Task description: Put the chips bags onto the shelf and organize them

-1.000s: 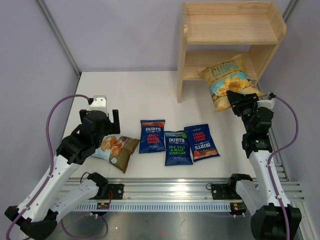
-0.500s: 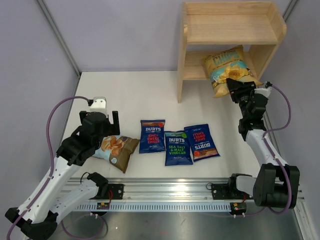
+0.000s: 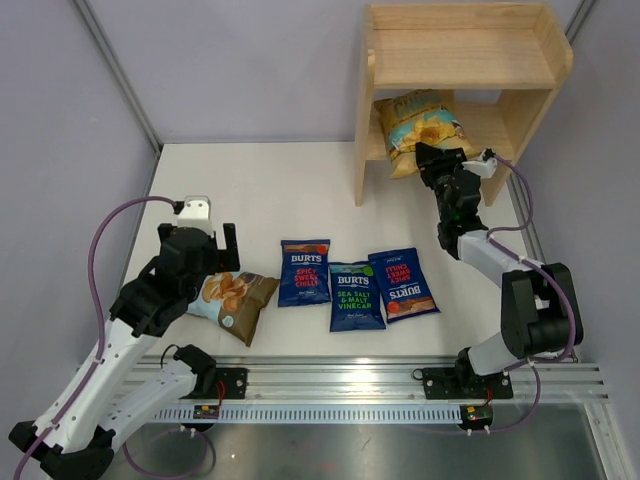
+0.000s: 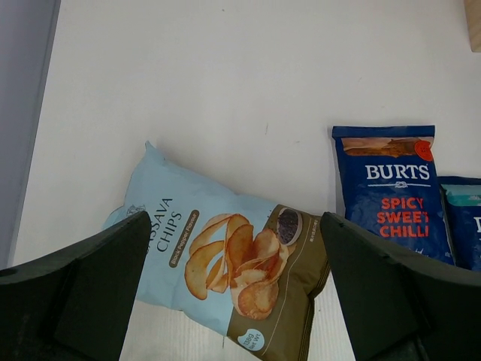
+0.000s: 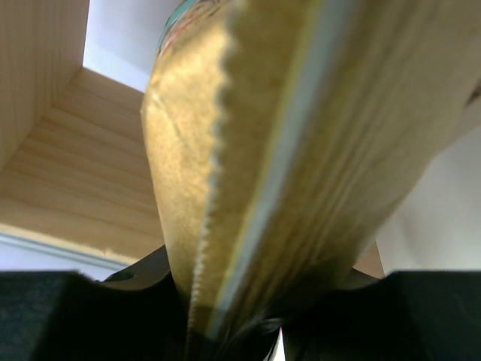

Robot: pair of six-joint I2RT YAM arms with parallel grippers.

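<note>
My right gripper (image 3: pixel 432 160) is shut on the bottom edge of a tan and light-blue chips bag (image 3: pixel 420 125), holding it inside the lower tier of the wooden shelf (image 3: pixel 460 60), toward its left side. In the right wrist view the bag (image 5: pixel 285 150) fills the frame between my jaws. My left gripper (image 3: pixel 205 245) is open, hovering over the other tan and light-blue cassava chips bag (image 3: pixel 232 300), which lies between its fingers in the left wrist view (image 4: pixel 225 263). Three dark blue BURTS bags lie flat: (image 3: pixel 304 271), (image 3: pixel 356 295), (image 3: pixel 401 283).
The shelf's upper tier (image 3: pixel 470 45) holds nothing. Its left side panel (image 3: pixel 362 150) stands just left of the held bag. Grey walls close in both sides of the white table (image 3: pixel 280 190). A metal rail (image 3: pixel 340 380) runs along the near edge.
My right gripper has carried the tan bag up and left, from in front of the shelf's right side into the lower tier. The left arm has barely moved.
</note>
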